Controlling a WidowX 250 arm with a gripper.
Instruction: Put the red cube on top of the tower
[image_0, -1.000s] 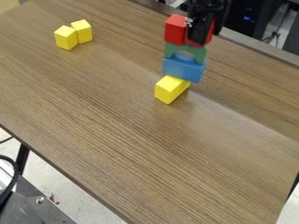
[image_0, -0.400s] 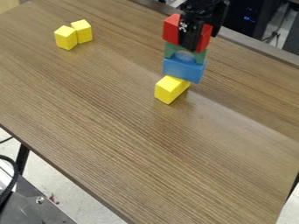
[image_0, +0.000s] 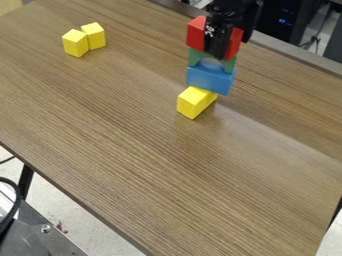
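Placing the red cube (image_0: 234, 44) seems to be the step in hand, with us right at the head of the tower (image_0: 208, 80). Our pincer (image_0: 216, 47) hangs in front of the red, which shows on both sides of it, directly above the green arch (image_0: 231, 65) that sits on the blue block (image_0: 215, 84). Whether this is one cube or two side by side, we cannot tell; the pincer is opening.

The next move, as we judge it, calls for making sure the red sits flat and square on the arch, then lifting straight up. Any sideways drag could tip the narrow stack towards the yellow block (image_0: 194, 103) at its foot. On the tabletop (image_0: 167, 165), the pair of yellow cubes (image_0: 75, 43) lies well apart and needs no attention.

Against the earliest frame, the pincer is further left and slightly lower; it covers the middle of the red, and more red shows to its right. Since the middle frame we see hardly any change. The arch, blue block and yellow pieces stay put.
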